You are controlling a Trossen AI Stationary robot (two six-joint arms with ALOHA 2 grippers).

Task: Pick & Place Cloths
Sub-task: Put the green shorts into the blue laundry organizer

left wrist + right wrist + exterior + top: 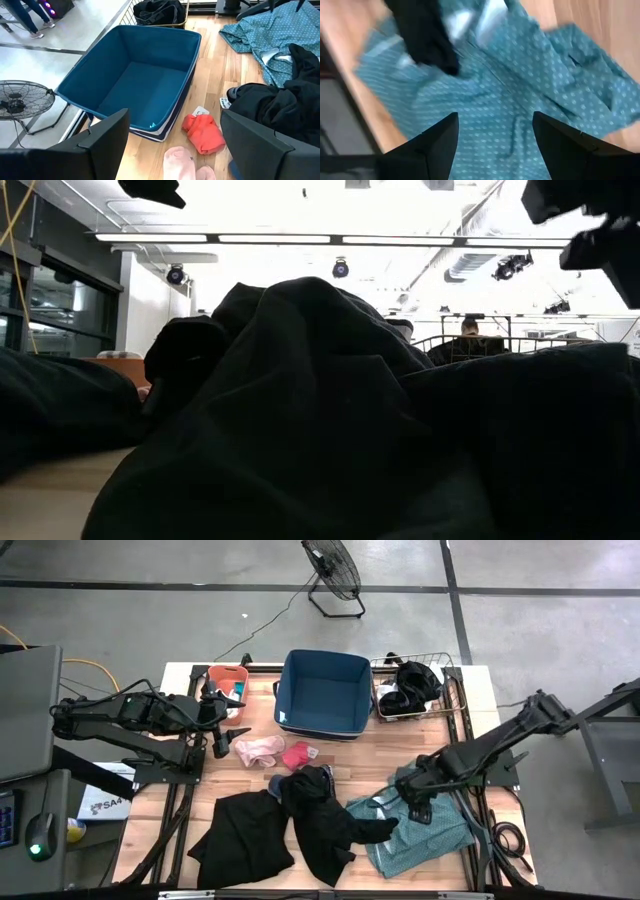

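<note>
The wooden surface [440,740] stands on a grey concrete floor, a fan [333,570] behind it. My right claw [418,802] hangs spread wide over the teal shirt [420,830], holding nothing; whether it touches the fabric I cannot tell. Just beside the shirt lie two black garments [300,820]. My left claw [222,730] is open and empty too, near the pink cloth [185,165] and red cloth [202,132], left of the navy bin [135,80]. A wire basket [455,690] holds a dark bundle [410,685].
</note>
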